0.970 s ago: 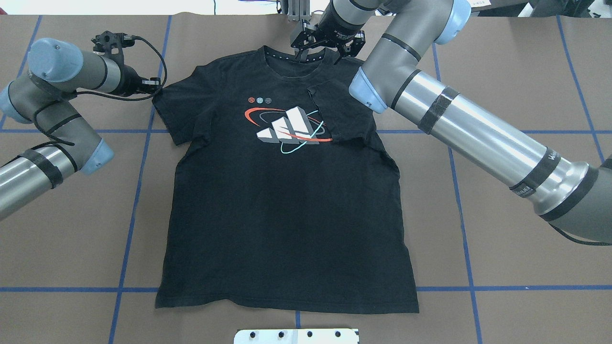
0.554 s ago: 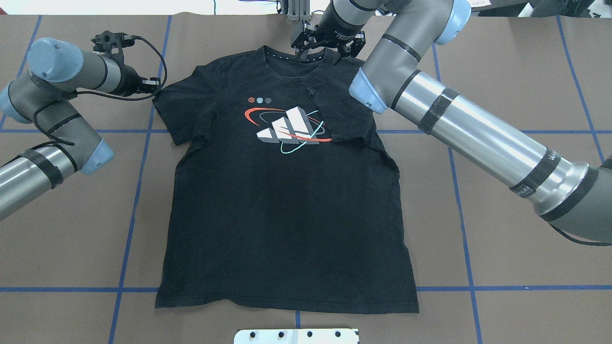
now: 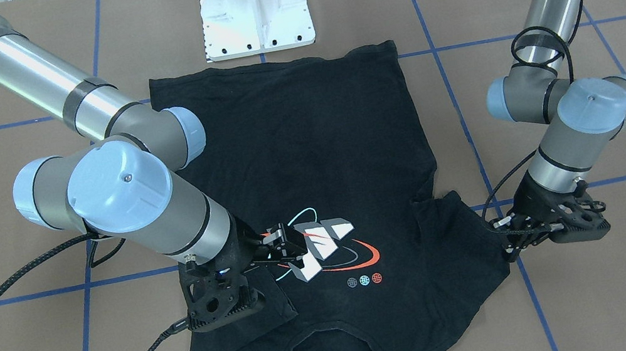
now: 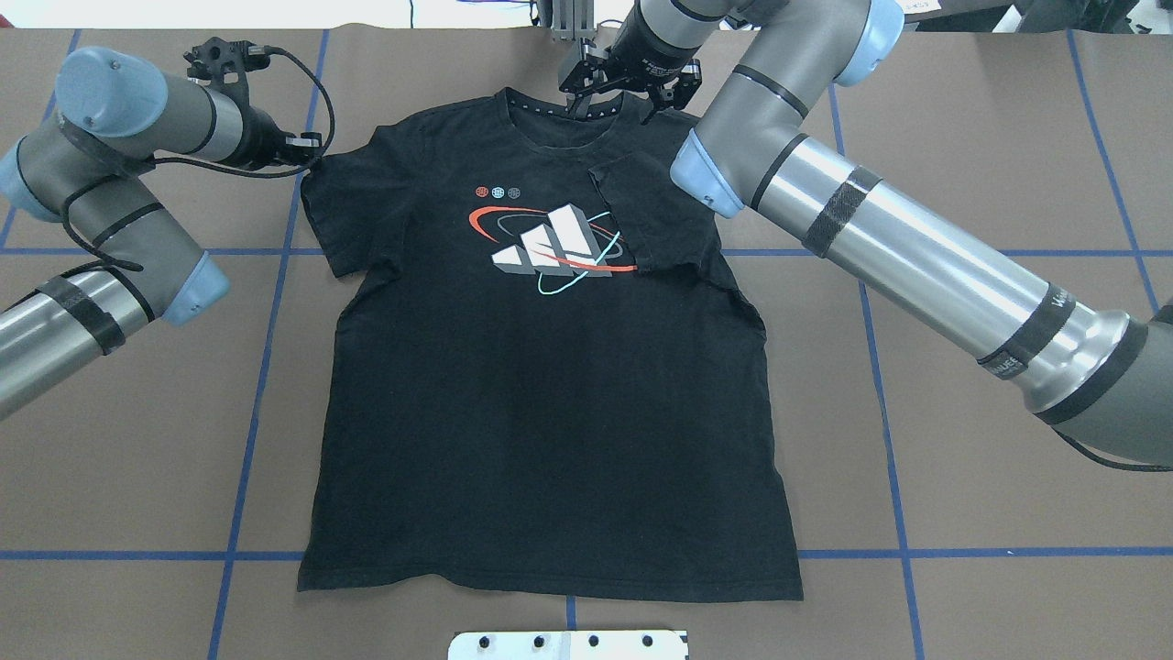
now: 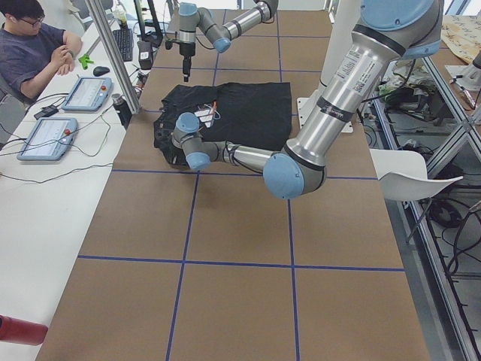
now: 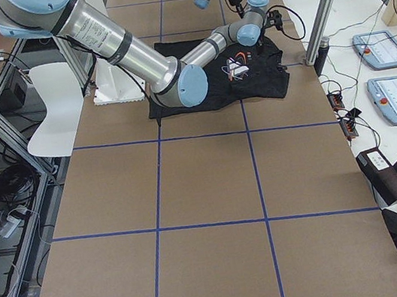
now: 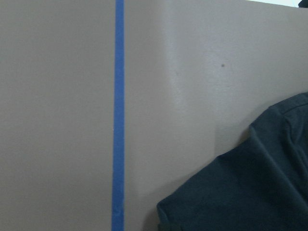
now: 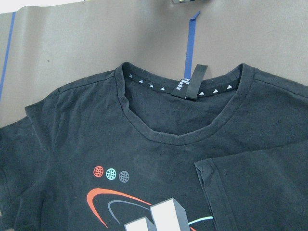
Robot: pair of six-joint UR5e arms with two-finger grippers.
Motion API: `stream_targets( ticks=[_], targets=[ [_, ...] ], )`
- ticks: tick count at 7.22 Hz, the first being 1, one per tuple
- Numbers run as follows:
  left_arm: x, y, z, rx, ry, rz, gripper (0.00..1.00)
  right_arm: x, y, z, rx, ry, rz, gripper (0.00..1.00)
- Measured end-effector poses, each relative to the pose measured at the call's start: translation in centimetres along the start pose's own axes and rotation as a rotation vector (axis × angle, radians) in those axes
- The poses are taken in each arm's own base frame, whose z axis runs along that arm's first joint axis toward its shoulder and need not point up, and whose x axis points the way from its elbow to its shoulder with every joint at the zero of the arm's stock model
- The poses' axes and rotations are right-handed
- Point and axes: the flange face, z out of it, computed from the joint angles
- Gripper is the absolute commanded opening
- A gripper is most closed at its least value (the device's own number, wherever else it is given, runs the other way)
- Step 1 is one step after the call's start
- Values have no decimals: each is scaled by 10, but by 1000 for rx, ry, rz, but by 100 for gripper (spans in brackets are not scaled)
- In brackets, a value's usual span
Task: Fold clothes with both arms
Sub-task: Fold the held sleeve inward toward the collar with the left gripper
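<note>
Black T-shirt [image 4: 550, 385] has one sleeve [image 4: 655, 215] folded in, all else left; right fingers [image 3: 279, 233] spread empty; left fingers [image 3: 506, 235], cannot tell.

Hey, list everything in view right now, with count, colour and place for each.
T-shirt: one, black with white, red and teal graphic, flat mid-table, one sleeve folded inward.
Table: one, brown, blue tape grid.
Pedestal base: one, white, at shirt's hem.
Touchscreen pendants: two, grey, on side bench.
Person: one, dark top, seated at bench.
Chair: one, white, beside table.
Arms: two, grey-silver, blue caps, either side.
Left gripper: one, black, at spread sleeve's edge.
Right gripper: one, black, open, over shirt's upper part.
</note>
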Motion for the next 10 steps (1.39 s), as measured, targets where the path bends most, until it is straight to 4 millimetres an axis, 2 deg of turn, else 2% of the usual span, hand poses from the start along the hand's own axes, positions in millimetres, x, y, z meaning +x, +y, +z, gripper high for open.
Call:
stream_targets(
  ticks=[2,3,4,6,7,8,10],
  targets=[
    [31,3,-17,-47,41,-83,0,1,0,0,0,1,0,99],
    [54,5,-16,-66,63,-123,0,1,0,1,-1,1,1,99],
    [82,3,-9,-79,79,-161,0,2,0,1,-1,1,1,99],
    [145,-3,16,-103,90,-242,0,2,0,0,1,1,0,99],
    [168,-5,26,-91,84,-274,0,3,-1,-1,2,1,0,99],
    [185,-8,34,-73,78,-301,0,4,-2,-2,4,2,1,99],
    [205,-12,42,-62,73,-330,0,6,-4,-4,7,2,-3,99]
  ],
)
